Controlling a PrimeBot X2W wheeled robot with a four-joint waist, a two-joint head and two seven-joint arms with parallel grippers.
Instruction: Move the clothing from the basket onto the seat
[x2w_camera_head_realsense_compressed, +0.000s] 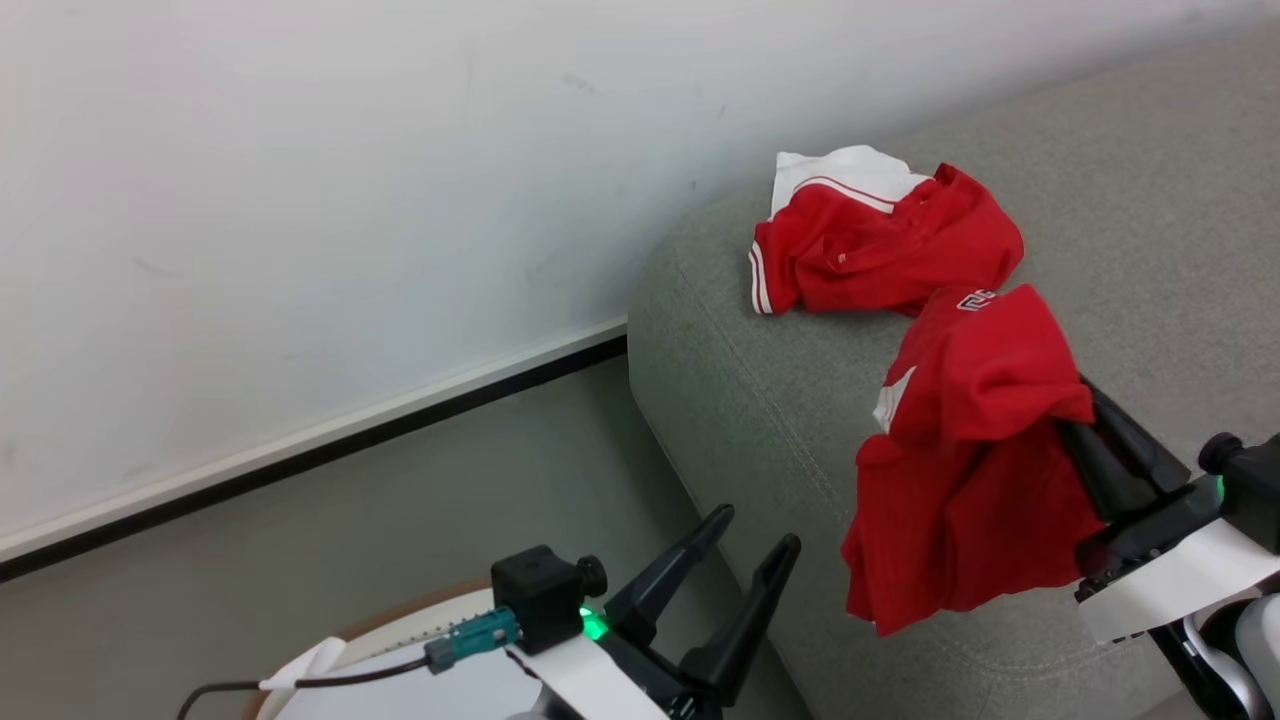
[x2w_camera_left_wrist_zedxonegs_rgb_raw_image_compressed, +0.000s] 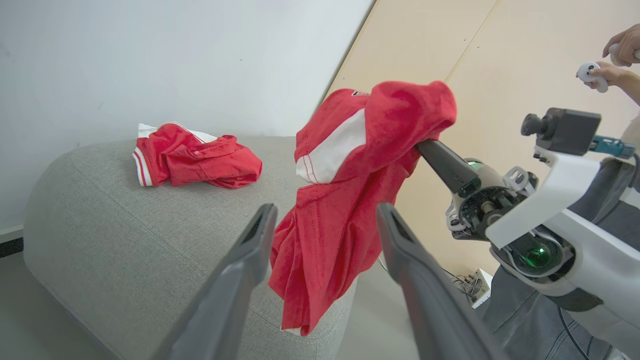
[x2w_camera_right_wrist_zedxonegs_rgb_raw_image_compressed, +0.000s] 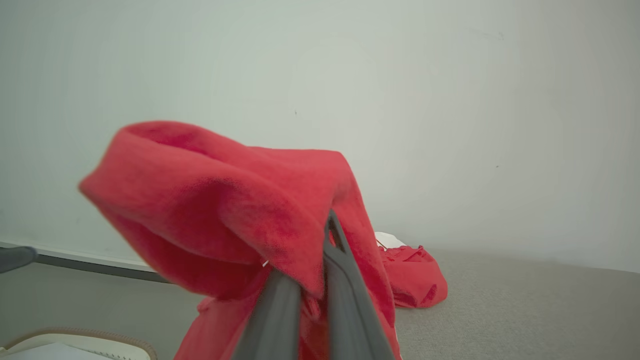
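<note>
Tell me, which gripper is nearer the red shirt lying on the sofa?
Right. The right gripper, holding another red garment, is raised by the sofa, near the shirt; the left gripper is lower, beside the sofa's end.

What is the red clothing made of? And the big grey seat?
The hanging red garment looks like soft knitted cloth, maybe cotton or sports jersey: it droops in loose folds, matte, with stitched seams. The seat looks covered in coarse woven fabric, matte grey, with a speckled weave and stitched seam lines; its rounded edges suggest padding inside.
</note>
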